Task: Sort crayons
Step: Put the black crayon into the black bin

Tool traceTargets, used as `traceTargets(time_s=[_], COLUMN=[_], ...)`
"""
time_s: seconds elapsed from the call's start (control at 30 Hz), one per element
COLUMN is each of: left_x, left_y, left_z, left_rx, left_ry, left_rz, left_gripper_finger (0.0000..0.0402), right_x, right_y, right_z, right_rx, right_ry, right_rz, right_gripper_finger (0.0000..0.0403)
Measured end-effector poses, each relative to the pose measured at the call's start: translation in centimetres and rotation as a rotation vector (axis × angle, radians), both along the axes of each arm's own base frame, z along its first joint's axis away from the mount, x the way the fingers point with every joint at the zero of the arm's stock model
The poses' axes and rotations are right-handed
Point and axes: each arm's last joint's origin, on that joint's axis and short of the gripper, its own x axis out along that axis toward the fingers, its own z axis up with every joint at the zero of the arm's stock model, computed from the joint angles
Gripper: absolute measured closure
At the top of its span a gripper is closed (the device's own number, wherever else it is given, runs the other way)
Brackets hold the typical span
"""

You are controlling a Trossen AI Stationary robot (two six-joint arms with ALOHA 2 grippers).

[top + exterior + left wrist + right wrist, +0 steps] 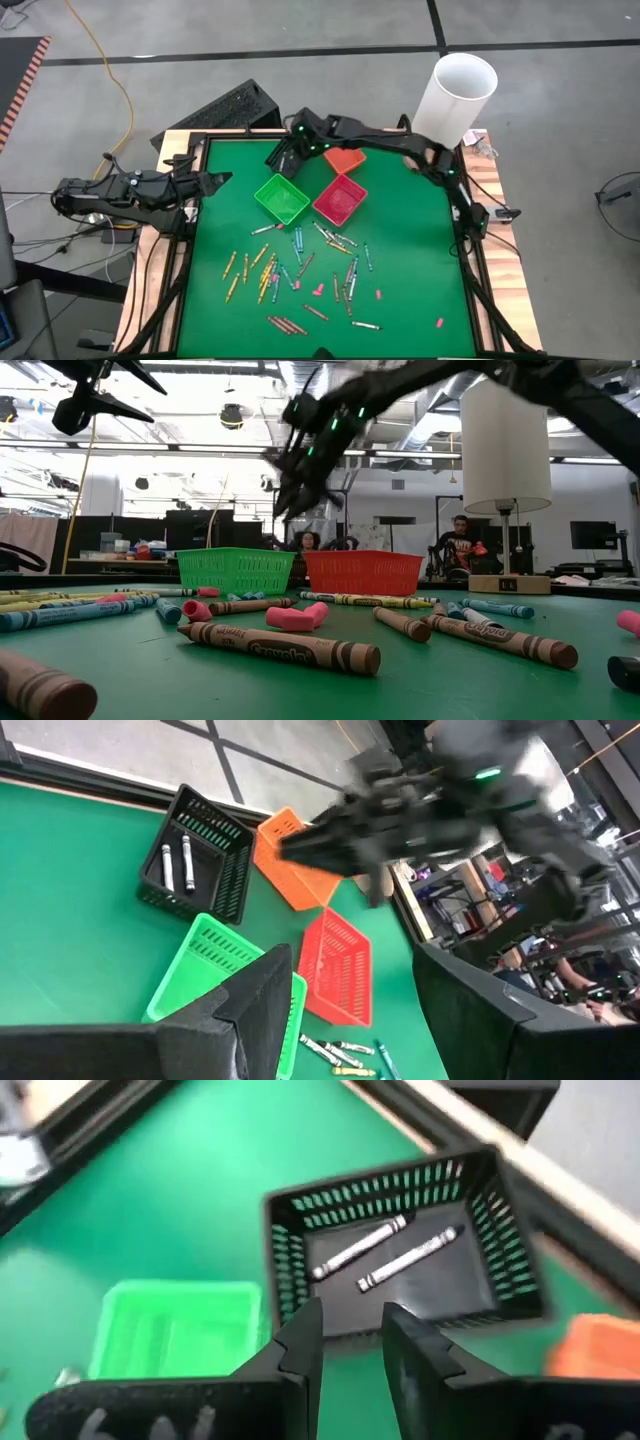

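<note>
Right arm reaches in from the right edge across the far side of the table [420, 230]; right gripper [350, 1342] hangs over the black bin [400, 1255] at the far left of the bin cluster, fingers slightly parted, holding nothing. Two grey crayons [385, 1252] lie in that bin. Green bin [281, 198], red bin [340, 199] and orange bin [345, 158] sit nearby. Remaining crayons [300, 270] are scattered over the near half of the mat. Left arm is stretched level at the table's left edge; left gripper [218, 180] half open, empty.
</note>
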Motion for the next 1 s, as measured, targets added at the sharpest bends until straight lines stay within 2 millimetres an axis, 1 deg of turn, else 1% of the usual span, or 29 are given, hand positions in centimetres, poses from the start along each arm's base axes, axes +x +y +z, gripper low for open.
traceTargets(time_s=[0.1,0.2,0.3,0.37,0.43,0.5,0.57,0.63,0.73,0.9,1.0], left_x=[0.0,0.2,0.8,1.3,2.0,2.7,3.4,4.1,5.1,6.9,8.1], left_y=[0.0,-0.2,-0.4,-0.5,-0.8,-1.0,-1.3,-1.6,-1.9,-2.2,-2.4], left_z=[-0.1,-0.8,-1.7,-2.1,-2.4,-2.7,-3.2,-3.7,-4.5,-6.0,-7.1], left_rx=[0.031,0.052,0.022,0.011,0.004,0.004,0.004,-0.003,-0.006,0.076,0.119], left_ry=[0.031,0.131,0.233,0.280,0.328,0.374,0.433,0.489,0.569,0.728,0.825], left_rz=[-0.022,-0.087,-0.131,-0.160,-0.213,-0.291,-0.377,-0.450,-0.510,-0.599,-0.641], left_gripper_finger=[0.0202,0.0203,0.0204,0.0205,0.0205,0.0205,0.0205,0.0205,0.0205,0.0205,0.0205], right_x=[-2.2,-4.9,-7.8,-9.5,-10.9,-12.1,-13.2,-14.3,-15.6,-16.3,-16.4], right_y=[2.2,4.8,7.4,9.2,11.1,12.9,14.2,15.3,16.7,18.6,19.3], right_z=[3.3,6.6,10.0,11.8,13.0,13.5,13.9,14.3,14.7,14.7,14.7], right_rx=[-0.047,-0.075,-0.140,-0.197,-0.235,-0.235,-0.221,-0.200,-0.184,-0.186,-0.215], right_ry=[0.063,0.113,0.128,0.141,0.157,0.188,0.213,0.243,0.266,0.298,0.316], right_rz=[0.097,0.159,0.220,0.263,0.336,0.392,0.425,0.443,0.466,0.477,0.472], right_gripper_finger=[0.0302,0.0301,0.0301,0.0301,0.0301,0.0301,0.0301,0.0301,0.0301,0.0301,0.0301])
